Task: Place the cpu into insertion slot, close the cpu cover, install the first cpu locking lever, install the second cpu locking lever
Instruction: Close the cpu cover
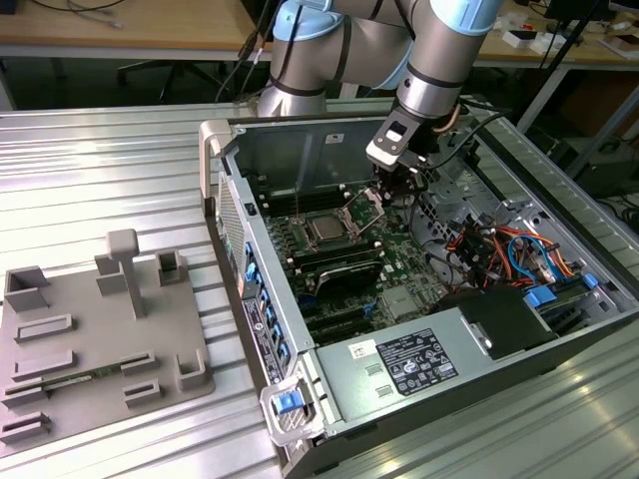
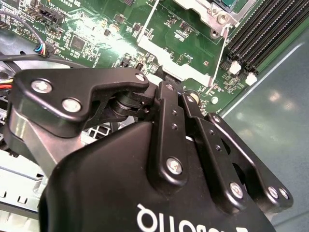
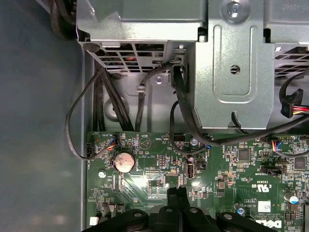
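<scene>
On the ribbed metal counter (image 1: pixel 100 170) an open computer case (image 1: pixel 300 150) is laid. The cpu (image 1: pixel 327 230) is seated in the insertion slot (image 1: pixel 309 232), just beside the jaws, which are pressed together; the cpu cover (image 1: pixel 366 205) stands raised nearest them. By judgement, the cover is best pushed down squarely.

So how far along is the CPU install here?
Done: the cpu sits in the insertion slot. In hand: the gripper is at the cpu cover, which stands raised off the slot in the exterior view. Left: the cover is not closed, and neither locking lever looks latched.
</scene>
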`<act>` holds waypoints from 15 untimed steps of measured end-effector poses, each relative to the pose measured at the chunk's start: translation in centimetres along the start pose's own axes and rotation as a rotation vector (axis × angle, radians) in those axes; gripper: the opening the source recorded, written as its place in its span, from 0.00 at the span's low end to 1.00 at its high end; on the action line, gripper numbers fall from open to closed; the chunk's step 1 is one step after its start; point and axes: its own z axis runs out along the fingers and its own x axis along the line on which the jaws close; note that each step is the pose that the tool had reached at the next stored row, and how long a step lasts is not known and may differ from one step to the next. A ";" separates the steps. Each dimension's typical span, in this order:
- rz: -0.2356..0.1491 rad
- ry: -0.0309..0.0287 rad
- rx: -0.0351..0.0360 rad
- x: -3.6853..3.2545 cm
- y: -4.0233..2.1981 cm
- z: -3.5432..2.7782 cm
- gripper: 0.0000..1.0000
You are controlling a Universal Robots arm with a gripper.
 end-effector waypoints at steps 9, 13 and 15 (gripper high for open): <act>0.000 0.0000 0.0000 0.00 -0.30 0.00 0.11; 0.000 0.0000 0.0000 0.01 -0.41 0.00 0.11; 0.000 0.0000 0.0000 0.01 -0.46 0.00 0.11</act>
